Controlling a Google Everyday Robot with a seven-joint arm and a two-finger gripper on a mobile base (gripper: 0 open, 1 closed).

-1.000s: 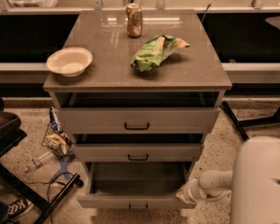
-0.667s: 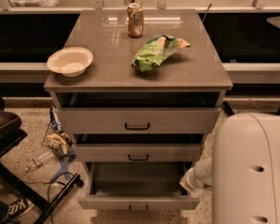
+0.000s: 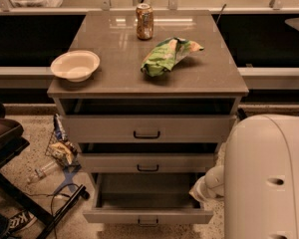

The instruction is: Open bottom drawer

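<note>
The bottom drawer (image 3: 147, 215) is the lowest of three grey-beige drawers and has a small black bar handle (image 3: 148, 221). It stands pulled out, and its empty inside (image 3: 149, 189) shows. My gripper (image 3: 201, 189) is a white end piece just off the drawer's right side wall, near its back and away from the handle. Most of it is hidden behind my large white arm shell (image 3: 266, 178), which fills the lower right of the view.
On the cabinet top (image 3: 114, 71) sit a white bowl (image 3: 74, 64), a soda can (image 3: 144, 21) and a green chip bag (image 3: 168, 55). The top drawer (image 3: 146, 128) and middle drawer (image 3: 147, 162) stand slightly ajar. Bottles, wrappers and cables (image 3: 60, 156) lie on the floor at left, beside a black stand (image 3: 5, 138).
My white arm shell has swung into the lower right and covers more of the view. The gripper has risen slightly beside the drawer's right side. The drawer stays open.
</note>
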